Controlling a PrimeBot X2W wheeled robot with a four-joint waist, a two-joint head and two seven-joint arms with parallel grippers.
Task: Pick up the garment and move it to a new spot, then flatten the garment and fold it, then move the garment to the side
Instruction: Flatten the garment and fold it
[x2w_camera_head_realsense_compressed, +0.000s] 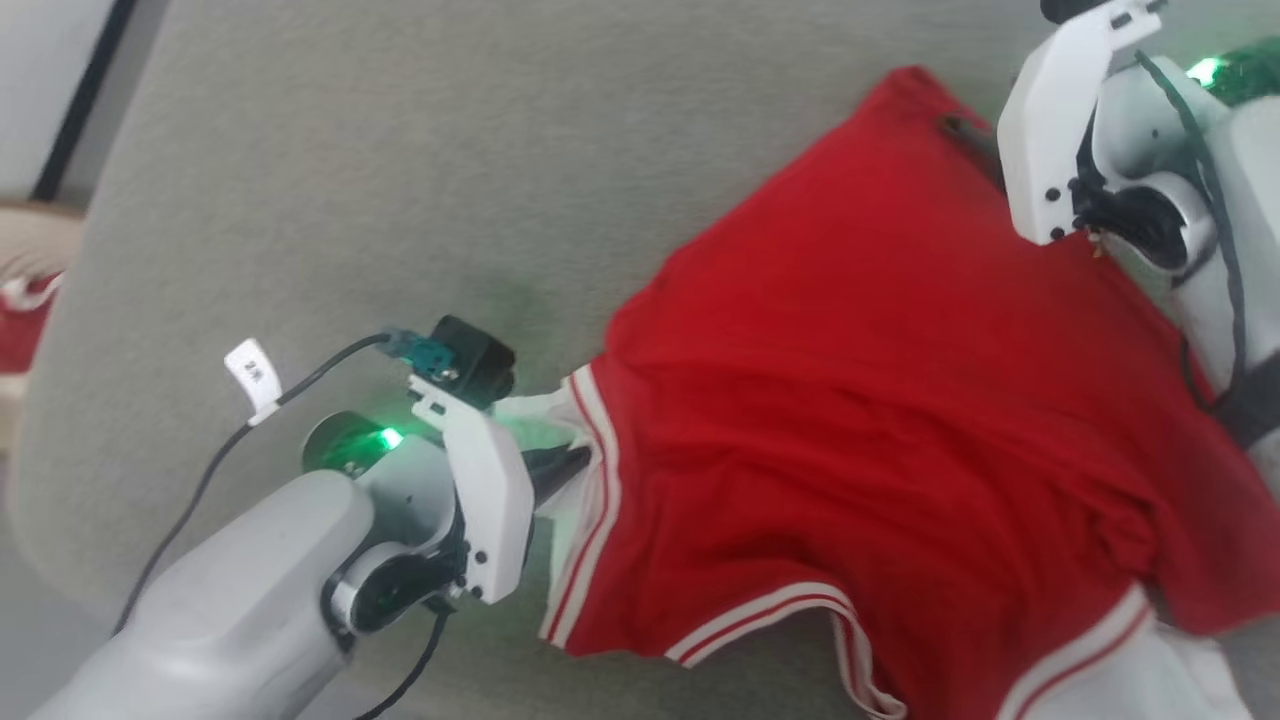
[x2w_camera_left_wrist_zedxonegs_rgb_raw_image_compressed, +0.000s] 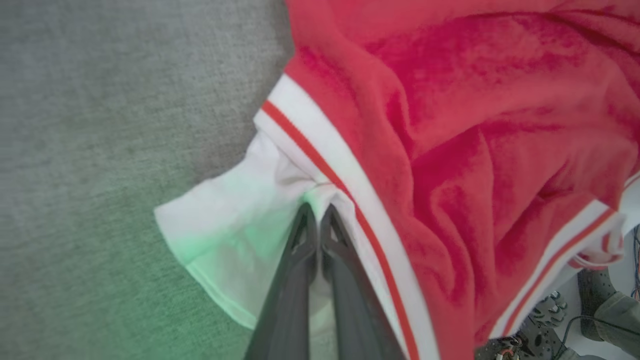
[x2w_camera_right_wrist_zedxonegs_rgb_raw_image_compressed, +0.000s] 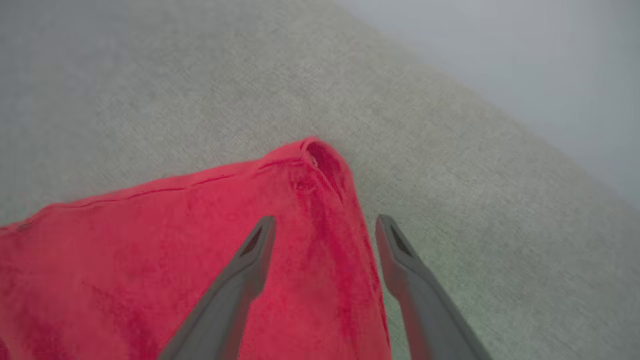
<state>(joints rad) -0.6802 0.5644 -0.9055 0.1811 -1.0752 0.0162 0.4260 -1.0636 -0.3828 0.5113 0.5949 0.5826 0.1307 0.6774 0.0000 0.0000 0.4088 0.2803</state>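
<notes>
The garment (x2w_camera_head_realsense_compressed: 860, 400), a red shirt with white sleeves and red-and-white striped trim, lies spread on a pale grey cloth surface (x2w_camera_head_realsense_compressed: 400, 200). My left gripper (x2w_camera_left_wrist_zedxonegs_rgb_raw_image_compressed: 317, 209) is shut on the white sleeve (x2w_camera_left_wrist_zedxonegs_rgb_raw_image_compressed: 230, 225) right beside the striped trim. In the head view that left gripper (x2w_camera_head_realsense_compressed: 560, 468) sits at the garment's left edge. My right gripper (x2w_camera_right_wrist_zedxonegs_rgb_raw_image_compressed: 324, 222) is open, its two fingers straddling the red hem corner (x2w_camera_right_wrist_zedxonegs_rgb_raw_image_compressed: 320, 160) from above, one finger over the cloth and one beside it. The garment's lettering is hidden.
The grey surface's left edge (x2w_camera_head_realsense_compressed: 60, 330) drops off toward a floor with a red-and-tan object (x2w_camera_head_realsense_compressed: 25, 300). Beyond the far edge of the surface is a pale wall or floor (x2w_camera_right_wrist_zedxonegs_rgb_raw_image_compressed: 525, 50). Black cables (x2w_camera_head_realsense_compressed: 200, 480) trail from the left arm.
</notes>
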